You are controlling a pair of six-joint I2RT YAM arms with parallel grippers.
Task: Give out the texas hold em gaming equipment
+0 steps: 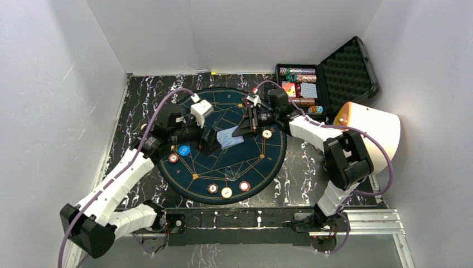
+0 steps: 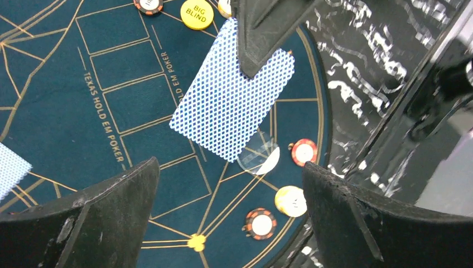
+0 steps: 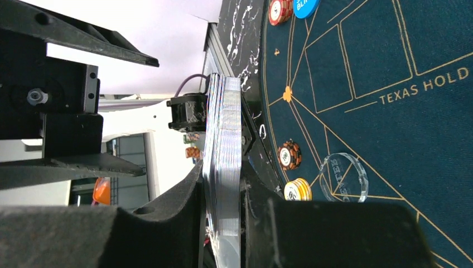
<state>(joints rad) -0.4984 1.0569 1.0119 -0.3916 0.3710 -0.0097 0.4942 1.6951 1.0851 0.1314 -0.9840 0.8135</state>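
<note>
- A deck of playing cards with blue patterned backs [image 2: 231, 106] is held over the middle of a round dark-teal felt mat with gold lines [image 1: 245, 162]. It is lifted clear of the felt, with the patterned side up.
- The right claw [image 3: 222, 178] is closed on the deck near one end, one black finger pressed against each flat face.
- The left claw [image 2: 228, 167] hangs just beside the deck. Its fingers are spread wide and there is nothing between them.
- A single blue-backed card [image 2: 11, 167] lies flat on the mat, at the edge of the left wrist view.
- A clear round disc [image 2: 257, 158] lies on the mat, partly hidden behind the deck's corner.
- A yellow round button printed BIG BLIND [image 2: 196, 14] sits on the mat's right side.
- A blue round button [image 1: 184, 149] sits on the mat's left side, with a red-brown and white chip [image 1: 173, 158] just beside it.
- Three more round chips [image 1: 226, 192] lie in a row near the mat's near rim.
- The mat rests on a black, white-veined worktop [image 1: 139, 100].
- An open black foam-lined case [image 1: 346, 67] stands at the far right, holding chips and cards.
- A big white cylinder with an orange end [image 1: 379, 134] lies near the right arm.
</note>
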